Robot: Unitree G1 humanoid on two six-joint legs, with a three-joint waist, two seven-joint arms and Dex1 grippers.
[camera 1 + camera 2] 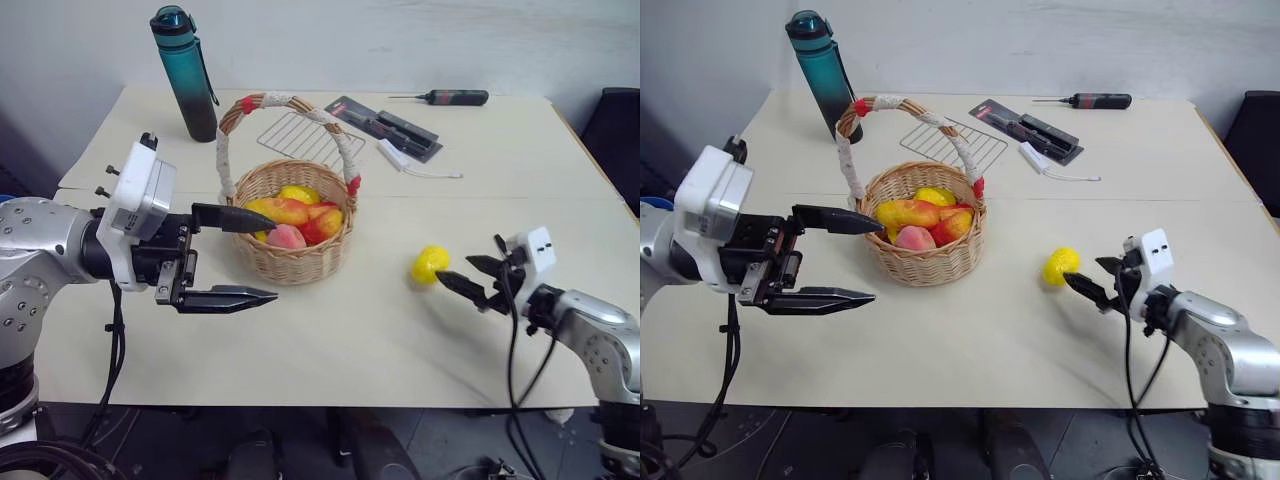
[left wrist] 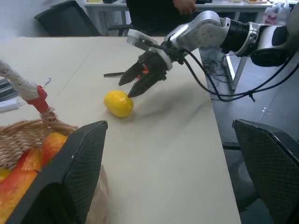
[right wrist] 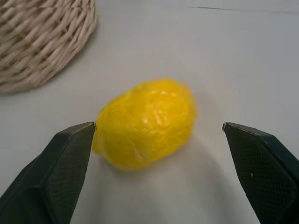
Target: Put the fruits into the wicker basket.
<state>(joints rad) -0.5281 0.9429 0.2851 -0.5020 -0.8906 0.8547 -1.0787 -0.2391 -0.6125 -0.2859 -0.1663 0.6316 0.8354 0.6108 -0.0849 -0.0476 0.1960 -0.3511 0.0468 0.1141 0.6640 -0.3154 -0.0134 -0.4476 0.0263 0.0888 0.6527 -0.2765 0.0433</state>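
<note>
While the wicker basket (image 1: 296,235) sits mid-frame on the beige surface (image 1: 330,350) with a mango (image 1: 282,210), a pink peach-looking fruit (image 1: 286,238) and a couple of other yellow and red ones piled inside, one lemon (image 1: 430,264) lies out on the surface to the right of it. Right claw (image 1: 470,275) is spread wide at the lemon, a finger on either side, not pinching it. Left claw (image 1: 235,258) hangs just left of the basket, released and empty. Upper left there's a teal water bottle (image 1: 186,75), wire rack (image 1: 310,137) behind the basket, screwdriver (image 1: 445,97) along the top edge.
</note>
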